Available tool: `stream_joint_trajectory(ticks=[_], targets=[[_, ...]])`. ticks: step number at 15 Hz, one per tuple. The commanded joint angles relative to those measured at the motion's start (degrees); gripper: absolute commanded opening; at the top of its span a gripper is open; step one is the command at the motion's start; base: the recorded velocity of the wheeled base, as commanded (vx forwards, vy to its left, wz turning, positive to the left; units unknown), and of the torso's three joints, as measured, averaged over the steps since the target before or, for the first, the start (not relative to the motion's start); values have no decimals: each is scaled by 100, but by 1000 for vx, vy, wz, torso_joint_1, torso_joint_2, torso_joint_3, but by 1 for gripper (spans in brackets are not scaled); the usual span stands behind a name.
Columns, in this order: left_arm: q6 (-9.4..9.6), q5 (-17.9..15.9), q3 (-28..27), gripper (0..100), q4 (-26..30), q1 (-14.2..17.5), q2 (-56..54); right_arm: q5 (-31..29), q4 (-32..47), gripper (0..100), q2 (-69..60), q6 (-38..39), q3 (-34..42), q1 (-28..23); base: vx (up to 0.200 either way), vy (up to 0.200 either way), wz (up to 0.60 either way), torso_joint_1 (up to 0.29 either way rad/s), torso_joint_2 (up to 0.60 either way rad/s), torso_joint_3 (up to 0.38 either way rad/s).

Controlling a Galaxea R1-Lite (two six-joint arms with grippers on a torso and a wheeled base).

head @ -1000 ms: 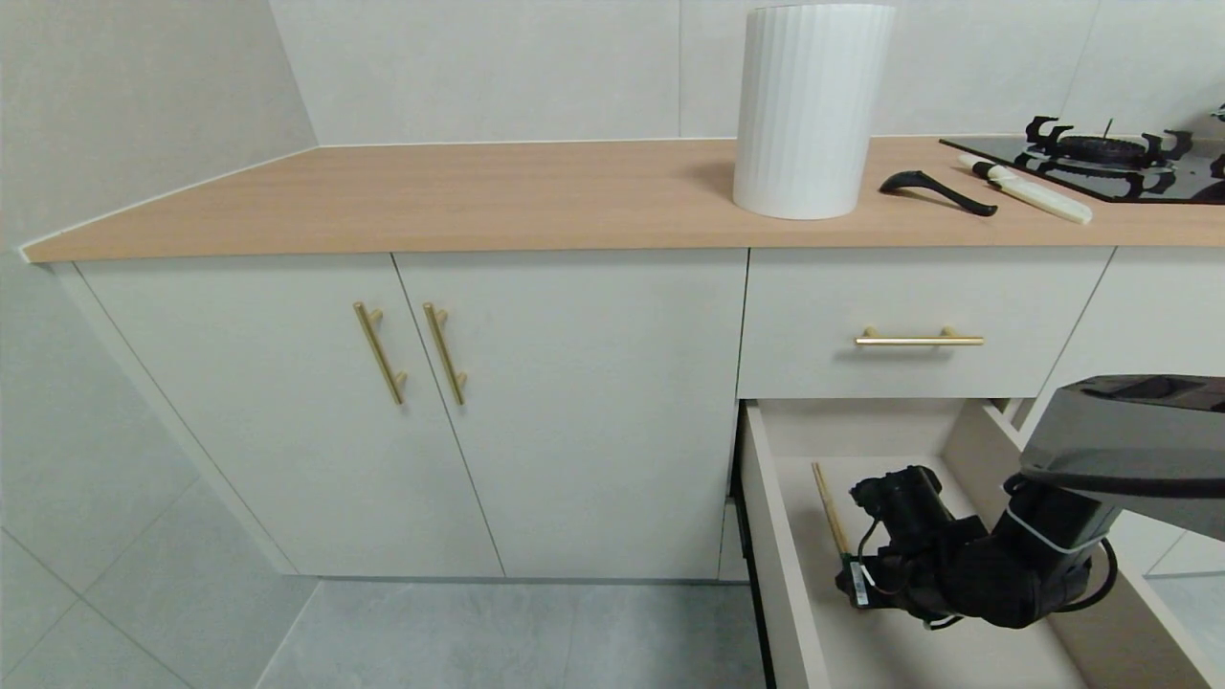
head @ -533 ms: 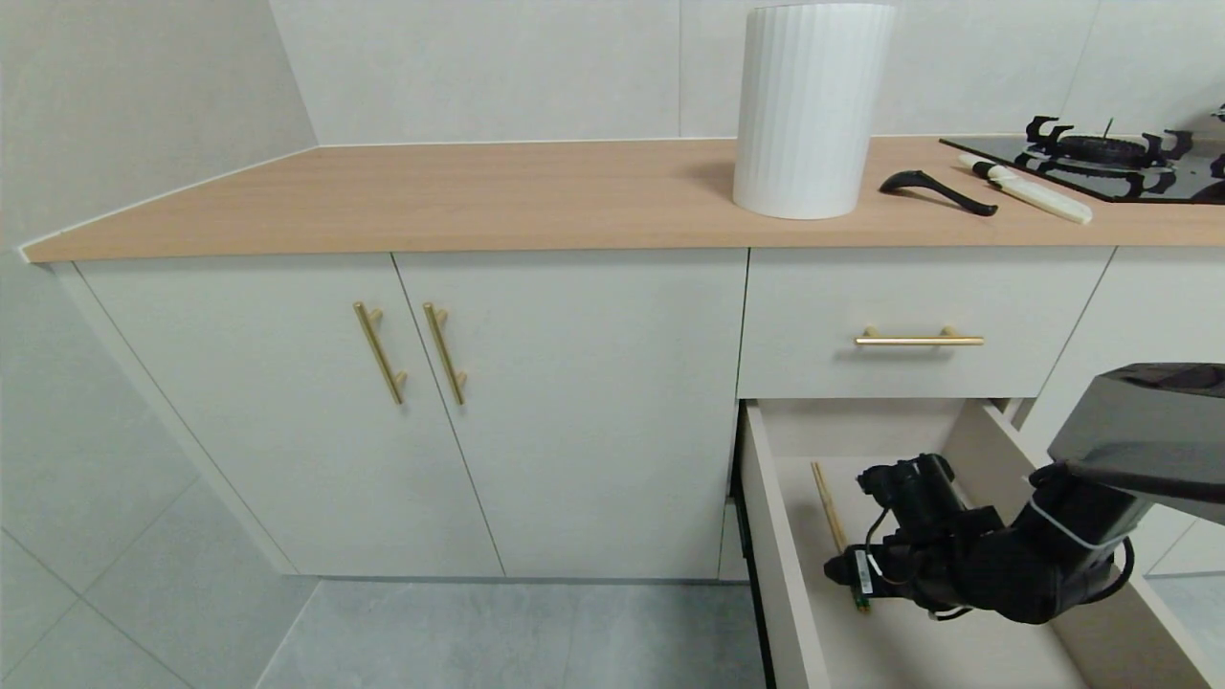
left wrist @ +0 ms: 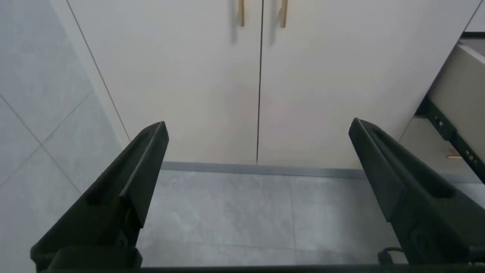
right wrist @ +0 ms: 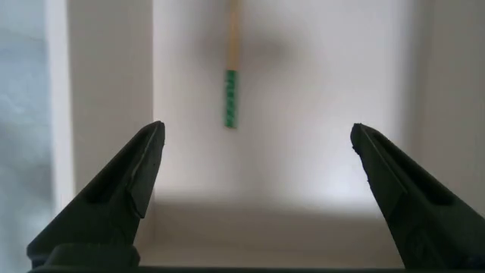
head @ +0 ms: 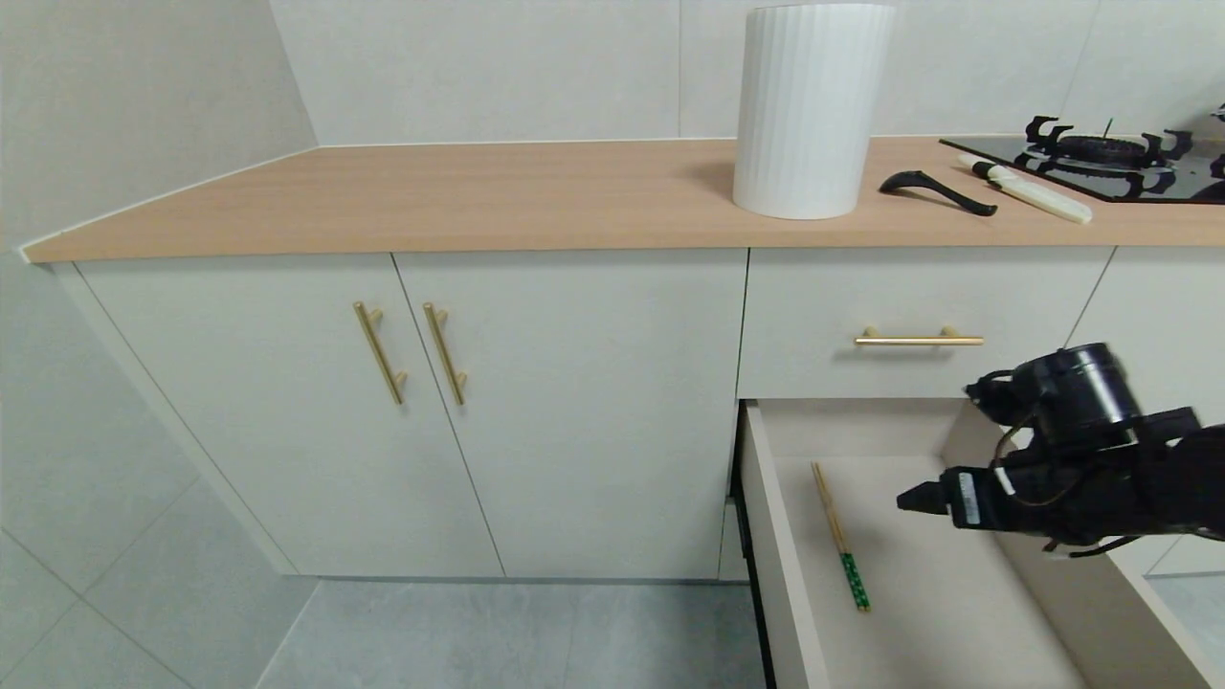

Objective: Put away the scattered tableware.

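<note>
- Over the open drawer [head: 766, 536] hangs the right gripper [head: 919, 500]. Its two fingers are wide apart and hold nothing.
- The chopsticks [head: 840, 536] lie flat on the drawer floor, below this gripper and to the left of its tips. They do not touch it.
- The right wrist view looks down between the right gripper's [right wrist: 256, 129] fingers at the chopsticks [right wrist: 231, 76] and their green ends.
- The head view shows the counter [head: 431, 201], well above the right gripper. On it are a white jar [head: 812, 110], a black spoon [head: 936, 189], a knife [head: 1029, 189] and a stove [head: 1101, 153].
- The left wrist view shows the left gripper [left wrist: 258, 127] low by the floor, its fingers wide apart with nothing between them. In front of it are the cupboard doors [left wrist: 261, 83].
- Count: two grippers, two cupboard doors, three gold handles, two drawers with one open, one jar, one spoon and one knife. The chopsticks lie so close together that I cannot tell one stick from two.
</note>
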State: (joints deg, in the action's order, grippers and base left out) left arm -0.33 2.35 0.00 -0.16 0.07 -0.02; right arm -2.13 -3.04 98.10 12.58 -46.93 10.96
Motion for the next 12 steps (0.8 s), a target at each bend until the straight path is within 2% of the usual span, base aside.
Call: stream_joint_trajectory(ticks=[1,2,3,12], targets=[[-2,2,0,100,-2,1,2,310,497,100,-994,-247,-413,-542,0,0,0,0,0,0],[-2,2,0,100,-2,1,2,530,567,100,-1135,-397,-422,-797,0,0,0,0,0,0],[-2,2,0,100,-2,1,2,547,585,100,-1135,-537,-413,-841,0,0,0,0,0,0],[-2,2,0,100,-2,1,2,521,145,100,-1170,-950,-53,-832,0,0,0,0,0,0]])
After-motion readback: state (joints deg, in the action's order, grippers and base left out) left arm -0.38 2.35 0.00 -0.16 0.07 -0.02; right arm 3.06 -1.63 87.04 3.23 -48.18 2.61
